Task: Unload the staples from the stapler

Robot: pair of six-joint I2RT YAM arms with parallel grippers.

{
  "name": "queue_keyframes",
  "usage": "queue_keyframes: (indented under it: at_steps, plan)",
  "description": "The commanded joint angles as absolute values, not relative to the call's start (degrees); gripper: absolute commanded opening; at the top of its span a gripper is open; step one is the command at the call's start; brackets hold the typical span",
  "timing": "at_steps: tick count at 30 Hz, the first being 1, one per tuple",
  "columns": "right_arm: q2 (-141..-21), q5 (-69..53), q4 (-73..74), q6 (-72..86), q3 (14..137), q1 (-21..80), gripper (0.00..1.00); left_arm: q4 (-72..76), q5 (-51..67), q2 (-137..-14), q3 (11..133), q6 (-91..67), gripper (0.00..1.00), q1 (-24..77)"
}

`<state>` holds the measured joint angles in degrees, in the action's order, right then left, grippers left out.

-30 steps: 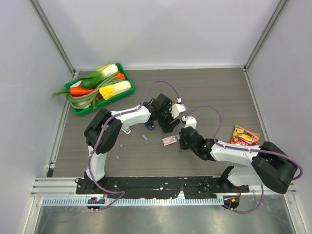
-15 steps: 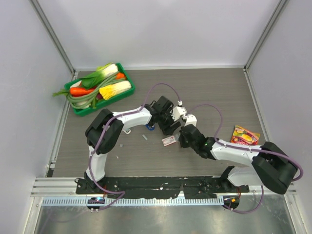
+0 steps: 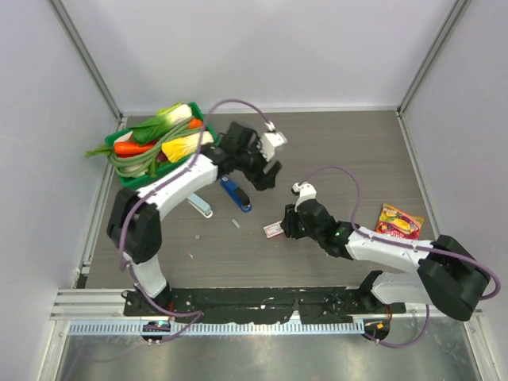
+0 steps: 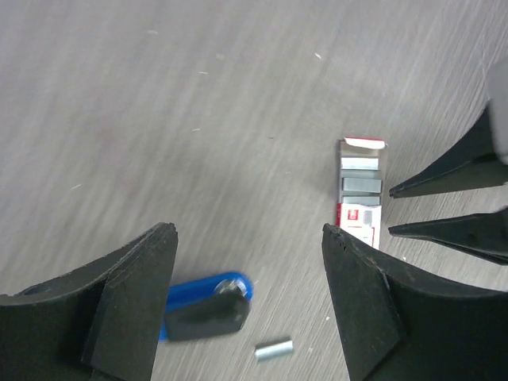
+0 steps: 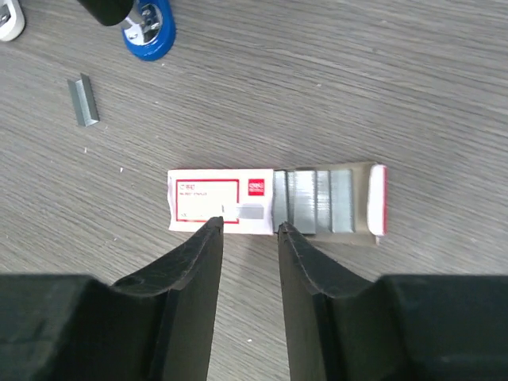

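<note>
My right claw has just sprung apart, with the staples lying in the open staple box below its tips, and my left claw, wide and empty, has backed off the blue stapler on the table, so unloading looks done.

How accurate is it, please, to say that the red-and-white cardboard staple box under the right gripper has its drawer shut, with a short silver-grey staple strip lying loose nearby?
Not quite: the right wrist view shows the red-and-white cardboard staple box with its drawer slid open, grey staples visible inside. It does lie under the right gripper, and a short silver-grey staple strip lies loose nearby.
</note>
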<state>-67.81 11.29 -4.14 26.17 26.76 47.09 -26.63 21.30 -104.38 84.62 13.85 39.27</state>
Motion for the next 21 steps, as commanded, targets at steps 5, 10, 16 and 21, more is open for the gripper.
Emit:
queue_keyframes:
  at_steps: [5, 10, 16, 21]
  plan:
    - [-80.14, 4.92, -16.33, 20.32, 36.63, 50.35, 0.51, -31.64, 31.64, -87.9, 82.1, 8.0, 0.79, 25.23]
    - [-91.74, 3.17, -18.81, 17.58, 44.37, 52.99, 0.6, -33.22, 34.36, -82.1, 76.04, 8.0, 0.79, 19.96]
    - [-101.23, 3.51, -20.65, 15.56, 51.5, 54.31, 0.72, -38.31, 34.1, -80.42, 71.55, 12.03, 0.79, 18.46]
    - [-104.06, 4.65, -20.31, 13.54, 54.31, 56.51, 0.73, -38.67, 35.77, -77.61, 69.08, 12.22, 0.79, 15.65]
